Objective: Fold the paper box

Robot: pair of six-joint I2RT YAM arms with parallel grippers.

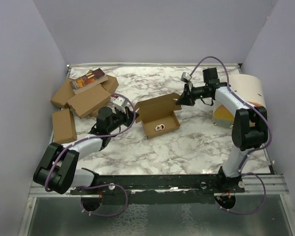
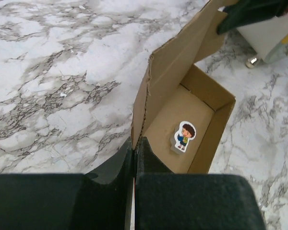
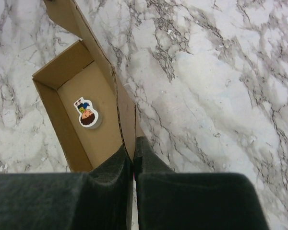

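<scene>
The paper box (image 1: 159, 118) is a brown open carton at the table's middle, with its lid flap (image 1: 157, 104) raised along the far side. A small piece with a cartoon boy (image 1: 161, 127) lies inside. My left gripper (image 1: 134, 116) is shut on the flap's left end. My right gripper (image 1: 180, 100) is shut on its right end. In the left wrist view the jaws (image 2: 135, 143) pinch the flap's edge (image 2: 175, 67) beside the box floor (image 2: 201, 115) and the cartoon piece (image 2: 183, 135). In the right wrist view the jaws (image 3: 133, 147) pinch the flap (image 3: 122, 112) beside the cartoon piece (image 3: 88, 115).
A heap of similar brown cartons (image 1: 86, 98) lies at the back left, with a printed box (image 1: 88, 80) on top and one carton (image 1: 64, 125) apart nearer me. A large white cylinder with an orange rim (image 1: 246, 93) stands at the right. Purple walls enclose the table.
</scene>
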